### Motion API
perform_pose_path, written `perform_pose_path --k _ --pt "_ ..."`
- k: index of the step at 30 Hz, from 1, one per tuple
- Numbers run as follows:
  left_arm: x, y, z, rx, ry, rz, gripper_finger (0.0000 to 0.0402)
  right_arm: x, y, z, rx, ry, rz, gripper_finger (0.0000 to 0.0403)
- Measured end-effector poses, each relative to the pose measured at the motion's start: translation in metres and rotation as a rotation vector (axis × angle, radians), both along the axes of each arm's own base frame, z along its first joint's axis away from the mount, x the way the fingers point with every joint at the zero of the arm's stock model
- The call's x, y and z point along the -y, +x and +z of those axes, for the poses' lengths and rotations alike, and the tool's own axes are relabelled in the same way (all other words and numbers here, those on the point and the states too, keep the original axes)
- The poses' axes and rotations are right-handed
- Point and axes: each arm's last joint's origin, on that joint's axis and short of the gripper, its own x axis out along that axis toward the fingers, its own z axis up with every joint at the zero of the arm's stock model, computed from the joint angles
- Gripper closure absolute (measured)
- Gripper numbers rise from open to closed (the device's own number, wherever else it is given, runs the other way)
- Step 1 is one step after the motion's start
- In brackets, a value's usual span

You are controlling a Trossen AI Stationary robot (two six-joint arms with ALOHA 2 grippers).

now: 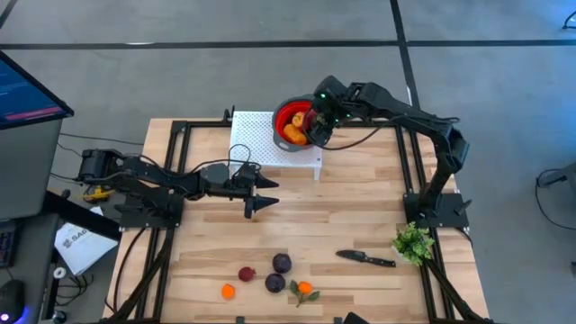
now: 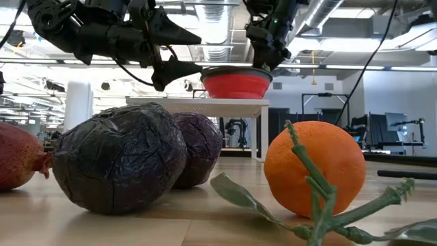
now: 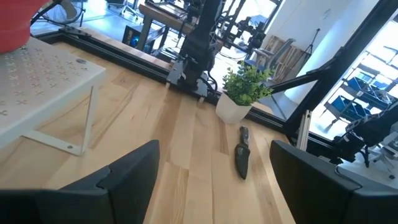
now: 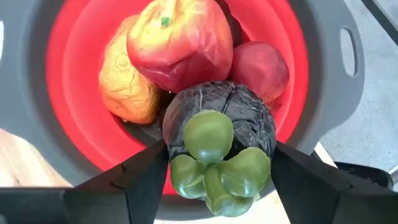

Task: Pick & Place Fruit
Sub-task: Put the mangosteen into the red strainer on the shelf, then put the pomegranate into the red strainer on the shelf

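We see the right arm stretched toward the back of the tabletop (image 1: 360, 216), its right gripper (image 1: 317, 121) hanging over the red bowl (image 1: 294, 121). Its fingers stand apart on both sides of a dark purple fruit with green leaves (image 4: 219, 134), which lies in the bowl with a red-yellow fruit (image 4: 180, 40) and others; we cannot tell if they touch it. The left gripper (image 1: 268, 193) hovers released above the middle. More fruit (image 1: 281, 263) lies near the front edge.

table (image 1: 360, 216): wood | on it: white stand (image 1: 256, 139), knife (image 1: 367, 259), leafy bunch (image 1: 413, 241), 5 fruit (image 1: 282, 263) (front edge)
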Motion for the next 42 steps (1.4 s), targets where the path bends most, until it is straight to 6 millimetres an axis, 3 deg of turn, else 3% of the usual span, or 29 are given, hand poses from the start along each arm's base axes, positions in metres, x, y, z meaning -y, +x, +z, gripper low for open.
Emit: perform_pose_path --k 7,16,19,22,24,27,34,37,42 --pt "0.0 0.0 0.0 0.0 0.0 0.0 0.0105 0.009 0.002 0.003 0.055 -0.042 -0.021 0.0108" --pt "0.0 0.0 0.0 0.0 -0.003 0.0 0.0105 0.01 0.005 0.01 0.111 -0.09 -0.02 0.0106" --pt "0.0 0.0 0.0 0.0 -0.003 -0.001 0.0105 -0.006 0.0 0.029 0.134 -0.199 0.006 0.0107" --pt "0.001 0.0 0.0 -0.001 -0.002 -0.004 0.0105 -0.035 -0.006 0.05 0.168 -0.312 0.063 0.011" --pt "0.003 0.0 0.0 -0.001 0.005 -0.015 0.0105 -0.058 -0.008 0.052 0.215 -0.34 0.127 0.0112" --pt "0.011 0.0 0.0 -0.003 0.056 -0.062 0.0105 -0.096 -0.014 0.03 0.276 -0.357 0.243 0.0112" --pt "0.049 -0.006 -0.016 -0.147 0.208 -0.233 0.0105 -0.172 -0.036 -0.066 0.562 -0.276 0.364 0.0112" --pt "0.071 -0.012 -0.023 -0.218 0.231 -0.286 0.0105 -0.195 -0.042 -0.097 0.714 -0.242 0.314 0.0112" --pt "0.117 -0.023 -0.02 -0.35 0.19 -0.371 0.0105 -0.215 -0.043 -0.122 0.848 -0.261 0.235 0.0112"
